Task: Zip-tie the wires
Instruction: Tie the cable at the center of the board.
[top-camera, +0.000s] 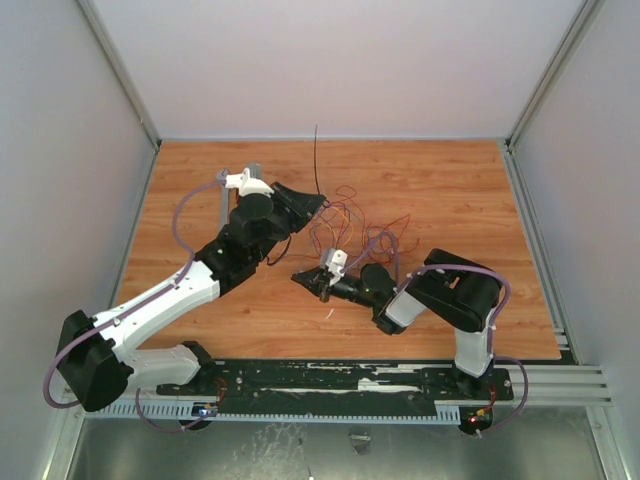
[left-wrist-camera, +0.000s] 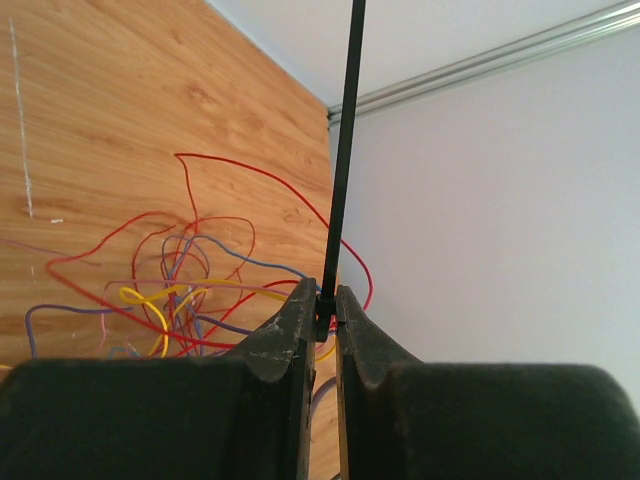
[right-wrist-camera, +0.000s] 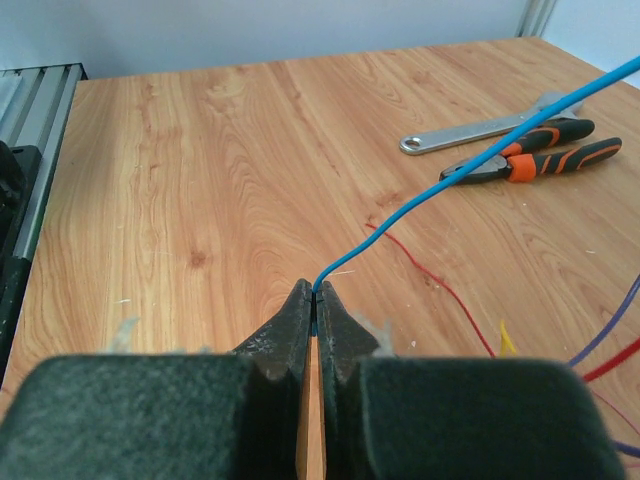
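The wires (top-camera: 350, 228) lie in a loose tangle of thin, mostly red strands at the middle of the wooden table; they also show in the left wrist view (left-wrist-camera: 190, 270). My left gripper (top-camera: 320, 203) sits at the tangle's left edge, shut on the head end of the zip tie (left-wrist-camera: 341, 160), a thin black strip that stands straight up from the jaws (top-camera: 316, 160). My right gripper (top-camera: 299, 277) is just in front of the tangle, low over the table, shut on one thin blue wire (right-wrist-camera: 430, 190) that runs away up to the right.
Orange-handled pliers (right-wrist-camera: 540, 160) and a silver wrench (right-wrist-camera: 470, 128) lie on the table ahead of the right gripper. White walls and metal rails (top-camera: 535, 230) enclose the table (top-camera: 440, 170). Red, yellow and purple strands (right-wrist-camera: 600, 350) trail at the right wrist view's lower right.
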